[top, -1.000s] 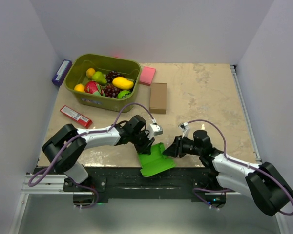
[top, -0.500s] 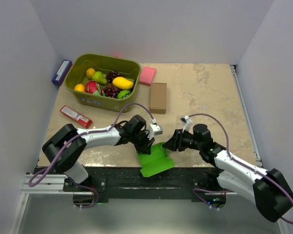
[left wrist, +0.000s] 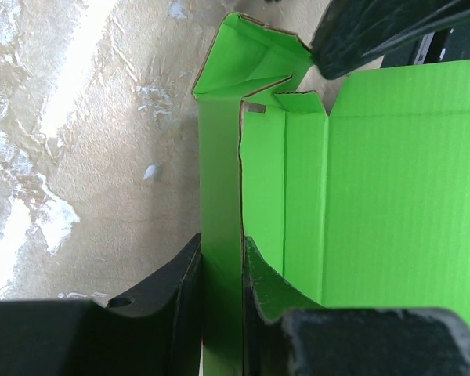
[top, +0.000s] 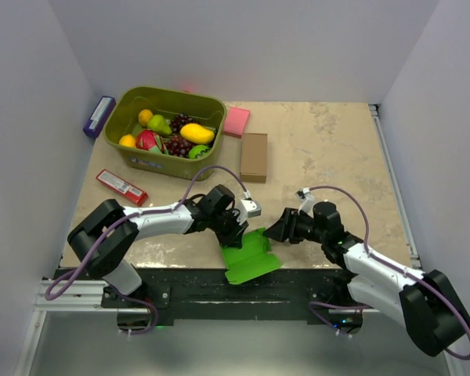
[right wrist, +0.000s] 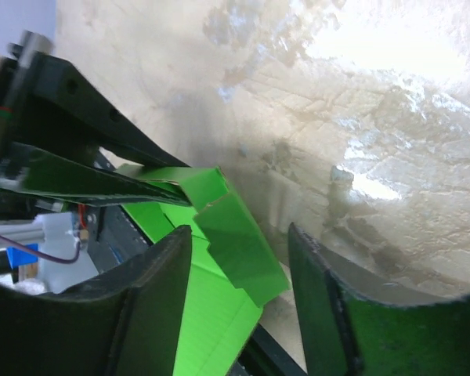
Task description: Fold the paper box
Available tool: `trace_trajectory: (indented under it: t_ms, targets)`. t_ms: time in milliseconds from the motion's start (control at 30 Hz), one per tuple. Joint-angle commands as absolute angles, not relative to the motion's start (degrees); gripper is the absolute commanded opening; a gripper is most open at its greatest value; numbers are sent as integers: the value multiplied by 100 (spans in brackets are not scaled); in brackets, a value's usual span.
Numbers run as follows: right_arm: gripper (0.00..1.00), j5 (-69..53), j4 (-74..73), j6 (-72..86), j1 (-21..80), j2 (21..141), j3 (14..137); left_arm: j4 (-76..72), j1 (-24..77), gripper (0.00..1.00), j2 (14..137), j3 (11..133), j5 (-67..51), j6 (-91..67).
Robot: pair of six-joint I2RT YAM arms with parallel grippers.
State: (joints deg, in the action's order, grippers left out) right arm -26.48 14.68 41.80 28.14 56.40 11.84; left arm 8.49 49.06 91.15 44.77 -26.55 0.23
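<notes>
Left end effector (left wrist: 222, 270) pinches the green paper box (top: 251, 256) at the near edge of the worktop (top: 329, 149); right end effector (right wrist: 239, 247) stands open beside it.

The paper box lies partly folded between the two arms, its broad panel flat and jutting over the worktop's near edge. The left end effector's jaws are narrow, closed on a raised side wall of the box, one finger on each face of the card. The right end effector's jaws are wide apart around a small bent corner flap, with a gap visible on both sides of it, so nothing is gripped there. Well apart, toward the far left, stands an olive bin (top: 133, 153) of toy fruit, with a brown cardboard box (top: 254, 157) and a pink pad (top: 236, 121) at the back middle.
</notes>
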Motion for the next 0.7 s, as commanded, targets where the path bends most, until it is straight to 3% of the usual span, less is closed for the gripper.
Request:
trace_trajectory:
  t_ms: [0, 67, 233, 433, 667]
  targets:
    - [62, -2611, 1328, 4193, 2646, 5265, 1345, 1063, 4957, 2, 9229, 4412, -2048, 387]
    - [63, -2541, 1126, 4149, 2410, 5247, 1345, 1063, 4957, 2, 9229, 4412, -2039, 387]
    - [53, -2434, 966, 4026, 2057, 5694, 1257, 1055, 4966, 2, 9229, 4412, -2039, 387]
    - [42, -3416, 1948, 3454, 2065, 6407, 1126, 1081, 4966, 2, 9272, 4438, -2030, 395]
    - [42, -4236, 3172, 3700, 2065, 7092, 791, 1081, 4975, 2, 9281, 4438, -1995, 396]
